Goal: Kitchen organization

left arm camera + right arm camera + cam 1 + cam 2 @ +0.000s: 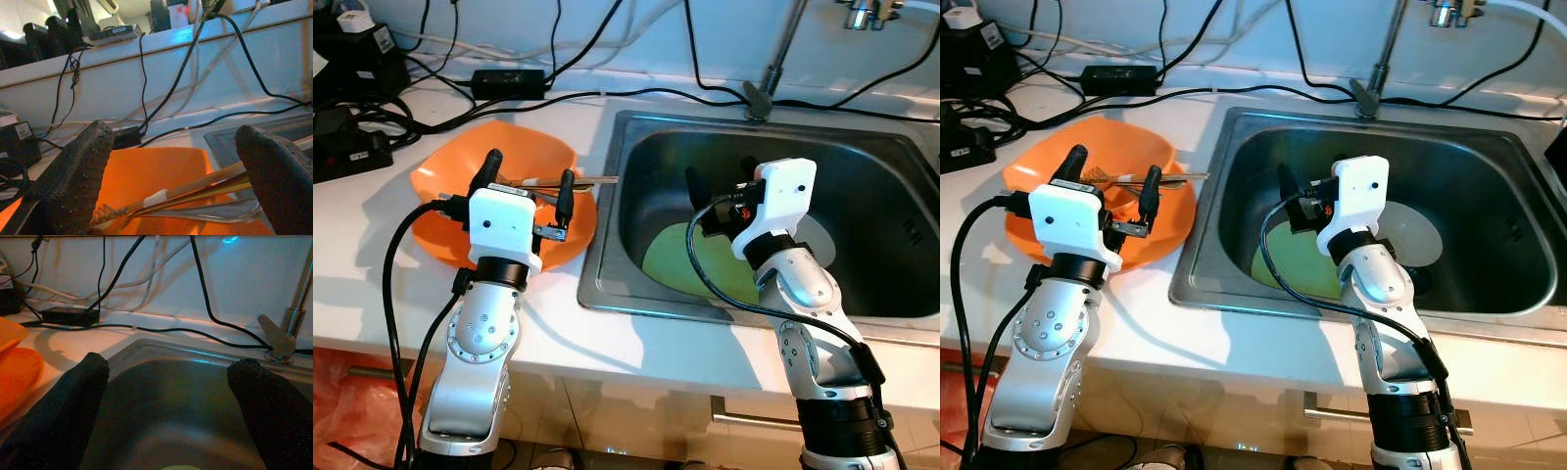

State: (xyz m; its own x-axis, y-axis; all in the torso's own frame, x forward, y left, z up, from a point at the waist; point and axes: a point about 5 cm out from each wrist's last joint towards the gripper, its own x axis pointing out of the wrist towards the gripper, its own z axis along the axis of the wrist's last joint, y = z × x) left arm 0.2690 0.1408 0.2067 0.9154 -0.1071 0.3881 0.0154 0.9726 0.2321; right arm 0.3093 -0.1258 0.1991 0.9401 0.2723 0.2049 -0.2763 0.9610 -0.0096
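From the left eye view, the left arm rises from below the white counter (558,333), its silver jointed forearm upright and its white wrist block tipped forward, so the left gripper (527,178) hangs over the orange bowl (445,176) with its two black fingers spread apart and clasping nothing. The bowl is a smooth, glossy plastic shell sitting on the counter just beside the sink (607,284), and thin utensils (592,179) lie across its rim, one end poking out toward the basin. The right arm leans up and over the sink's front edge, its right gripper (720,181) held over the brushed steel basin, fingers parted and empty, above a flat, rounded lime-green plate (675,259) lying on the sink bottom. In the right eye view, a pale round disc (1415,230) lies on the basin floor next to the green plate, and a thin metal faucet stem (1386,49) stands behind the sink among black cables (1234,90). In the left wrist view, the coarse, woven-looking fingers (73,171) frame a wooden pair of chopsticks (195,183) and a metal fork (195,213) resting in the orange bowl. In the right wrist view, the dark fingers (73,401) stand wide apart over the dull grey basin, with the white backsplash (244,279) beyond.
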